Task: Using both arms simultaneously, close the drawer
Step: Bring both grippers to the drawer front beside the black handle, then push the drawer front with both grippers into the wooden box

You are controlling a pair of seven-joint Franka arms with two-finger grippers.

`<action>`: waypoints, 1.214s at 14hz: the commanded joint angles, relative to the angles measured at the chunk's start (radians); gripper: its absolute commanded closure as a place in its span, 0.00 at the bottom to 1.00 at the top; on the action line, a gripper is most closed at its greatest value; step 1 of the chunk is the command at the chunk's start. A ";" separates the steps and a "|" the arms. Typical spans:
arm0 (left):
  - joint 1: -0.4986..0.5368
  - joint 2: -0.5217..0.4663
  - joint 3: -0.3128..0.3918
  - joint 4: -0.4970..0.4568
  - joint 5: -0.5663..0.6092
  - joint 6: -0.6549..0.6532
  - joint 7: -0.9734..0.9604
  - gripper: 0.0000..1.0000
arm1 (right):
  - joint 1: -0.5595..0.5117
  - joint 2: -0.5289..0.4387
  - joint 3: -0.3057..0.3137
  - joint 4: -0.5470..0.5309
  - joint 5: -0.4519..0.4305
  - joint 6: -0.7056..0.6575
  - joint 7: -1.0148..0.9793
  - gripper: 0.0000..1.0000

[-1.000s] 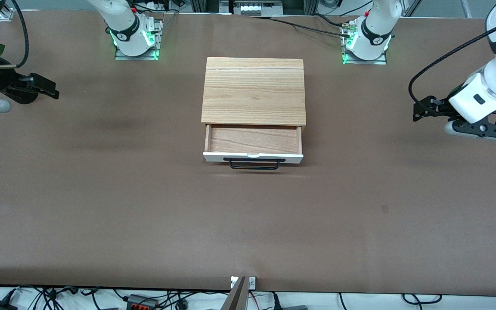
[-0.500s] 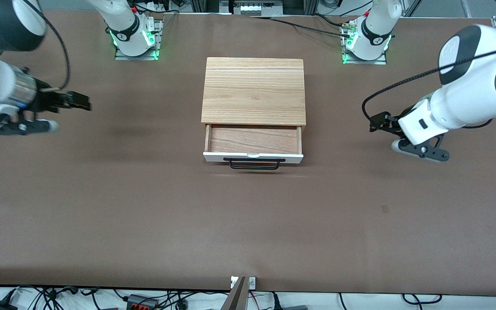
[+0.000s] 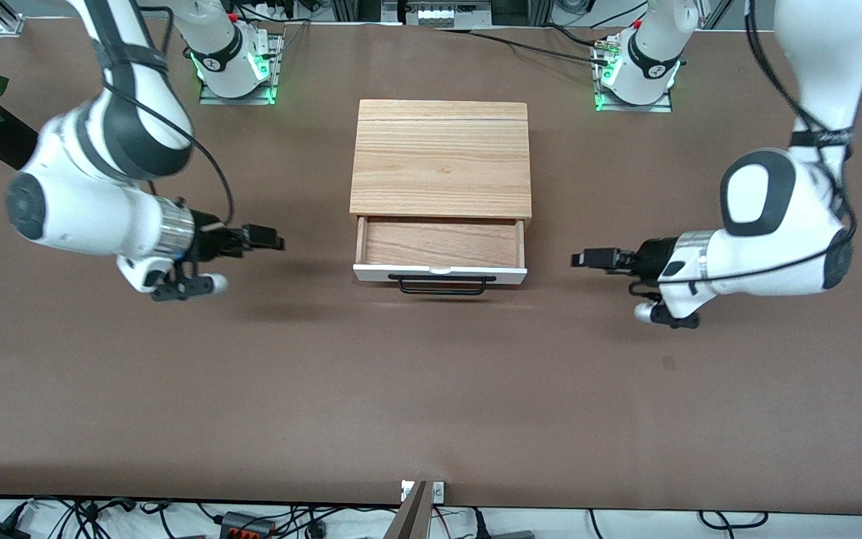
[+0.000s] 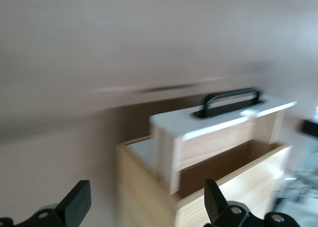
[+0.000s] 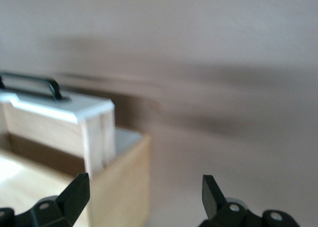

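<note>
Nearest the front camera, bare brown surface (image 3: 431,404). Farther in, at mid-surface, drawer (image 3: 440,253) pulled out of light-wood cabinet (image 3: 441,157), white front panel and black bar handle (image 3: 442,285) facing the camera. Flanked by both arms, level with the open tray and apart from it: left gripper (image 3: 583,259) toward the left arm's end, right gripper (image 3: 270,239) toward the right arm's end, each aimed inward at the drawer's sides. Jaws spread on both, seen in the wrist views, holding nothing.

Brown table (image 3: 431,389): wood cabinet (image 3: 441,157) mid-table, drawer (image 3: 440,251) open.
</note>
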 commanded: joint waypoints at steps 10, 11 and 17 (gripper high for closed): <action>-0.126 0.254 -0.001 0.044 -0.543 0.169 0.062 0.01 | 0.252 0.208 -0.005 0.023 0.253 0.476 -0.010 0.00; -0.131 0.253 -0.001 0.036 -0.540 0.190 0.068 0.00 | 0.256 0.197 -0.005 -0.003 0.253 0.472 -0.012 0.00; -0.130 0.197 0.001 -0.051 -0.532 0.169 0.070 0.00 | 0.292 0.174 -0.005 -0.059 0.253 0.464 -0.015 0.00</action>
